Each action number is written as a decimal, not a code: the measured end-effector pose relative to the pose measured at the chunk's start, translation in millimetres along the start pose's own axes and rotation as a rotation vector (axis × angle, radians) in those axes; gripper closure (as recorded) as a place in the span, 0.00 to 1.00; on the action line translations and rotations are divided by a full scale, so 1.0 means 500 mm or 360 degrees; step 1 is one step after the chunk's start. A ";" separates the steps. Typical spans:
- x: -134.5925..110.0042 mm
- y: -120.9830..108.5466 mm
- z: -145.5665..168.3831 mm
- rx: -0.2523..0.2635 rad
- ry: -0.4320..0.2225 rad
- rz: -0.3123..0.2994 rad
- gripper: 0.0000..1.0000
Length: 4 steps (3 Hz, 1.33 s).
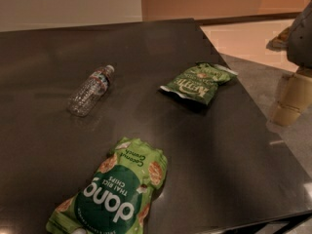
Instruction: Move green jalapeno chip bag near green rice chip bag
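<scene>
The green jalapeno chip bag (199, 83) is small, crinkled and dark green with pale lettering. It lies flat on the dark table (204, 160), right of centre and towards the far side. The green rice chip bag (113, 194) is large and lime green with a dark circle and white "dang" text. It lies at the near edge, left of centre, well apart from the small bag. My gripper (291, 99) hangs at the right edge of the view, beyond the table's right side, to the right of the jalapeno bag and holding nothing that I can see.
A clear plastic water bottle (90, 90) lies on its side at the left middle of the table. The table's right edge runs diagonally from the back centre to the near right corner. Beyond it is pale floor (243, 38).
</scene>
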<state>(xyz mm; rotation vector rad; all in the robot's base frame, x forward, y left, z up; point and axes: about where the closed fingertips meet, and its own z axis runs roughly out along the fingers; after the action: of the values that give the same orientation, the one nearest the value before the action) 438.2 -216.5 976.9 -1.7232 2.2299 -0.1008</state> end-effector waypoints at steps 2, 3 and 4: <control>-0.008 -0.025 0.018 -0.0005 -0.0012 -0.0041 0.00; -0.029 -0.072 0.062 -0.0022 -0.0093 -0.0117 0.00; -0.049 -0.124 0.125 -0.0063 -0.0161 -0.0224 0.00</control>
<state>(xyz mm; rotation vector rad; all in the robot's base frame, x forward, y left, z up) 519.5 -201.4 938.0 -1.8624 2.0516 -0.0013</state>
